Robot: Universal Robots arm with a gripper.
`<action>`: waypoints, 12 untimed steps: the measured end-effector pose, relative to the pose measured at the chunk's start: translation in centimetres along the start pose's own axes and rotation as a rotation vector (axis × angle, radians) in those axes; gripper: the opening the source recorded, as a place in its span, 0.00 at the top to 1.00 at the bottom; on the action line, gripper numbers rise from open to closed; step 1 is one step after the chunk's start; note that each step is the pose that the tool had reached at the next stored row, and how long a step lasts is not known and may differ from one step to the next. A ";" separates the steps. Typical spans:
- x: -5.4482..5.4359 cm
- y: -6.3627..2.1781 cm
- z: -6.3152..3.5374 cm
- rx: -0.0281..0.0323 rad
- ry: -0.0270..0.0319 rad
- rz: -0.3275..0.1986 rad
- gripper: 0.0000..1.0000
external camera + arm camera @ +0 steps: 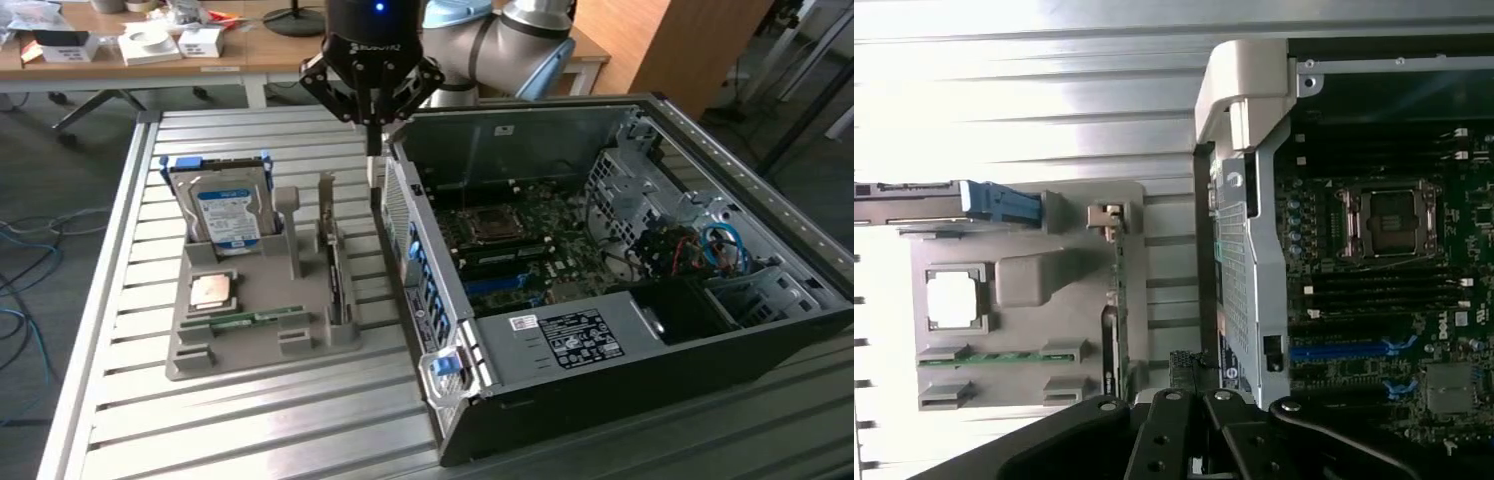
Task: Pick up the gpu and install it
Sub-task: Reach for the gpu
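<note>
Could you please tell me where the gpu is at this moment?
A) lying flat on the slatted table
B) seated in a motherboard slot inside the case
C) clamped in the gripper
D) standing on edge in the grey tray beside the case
D: the gpu stands on edge in a slot of the grey tray, with the shut gripper above and apart from it.
</note>
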State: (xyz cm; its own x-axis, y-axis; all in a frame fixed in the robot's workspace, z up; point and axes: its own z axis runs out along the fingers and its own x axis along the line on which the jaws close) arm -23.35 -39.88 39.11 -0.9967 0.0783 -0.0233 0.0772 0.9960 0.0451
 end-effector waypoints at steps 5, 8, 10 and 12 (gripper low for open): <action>1.3 -0.11 0.02 0.0001 0.0000 0.002 0.89; 2.1 -0.17 0.03 0.0001 -0.0001 0.003 0.89; 2.7 -0.21 0.05 0.0001 -0.0001 0.004 0.89; 3.2 -0.25 0.06 0.0002 -0.0001 0.004 0.89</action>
State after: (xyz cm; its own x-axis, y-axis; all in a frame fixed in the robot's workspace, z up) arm -26.53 -39.89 38.96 -0.9963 0.0826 -0.0233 0.0815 0.9957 0.0450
